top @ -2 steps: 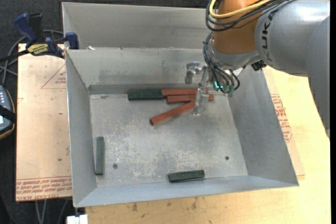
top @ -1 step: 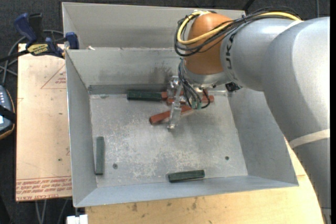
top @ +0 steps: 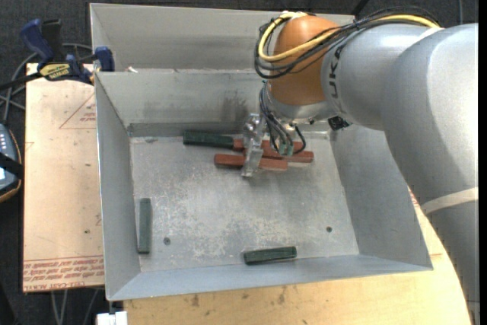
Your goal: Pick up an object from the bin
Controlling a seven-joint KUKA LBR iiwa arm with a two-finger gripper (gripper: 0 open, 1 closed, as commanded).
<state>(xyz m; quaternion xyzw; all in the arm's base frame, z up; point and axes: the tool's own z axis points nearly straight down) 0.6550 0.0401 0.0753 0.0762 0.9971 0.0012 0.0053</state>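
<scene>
Apparently clear bin floor centre-front

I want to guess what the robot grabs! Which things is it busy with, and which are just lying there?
Busy with: the gripper, down at the red-brown bar in the middle of the bin.
Just lying about: the back green bar, next to the red-brown one; the grey-green bar by the left wall; the front green bar by the near wall.

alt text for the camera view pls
The arm's gripper sits over a reddish-brown bar in the grey bin. A dark green bar lies just left of it, a second green bar by the left wall, a third green bar at the front.
</scene>
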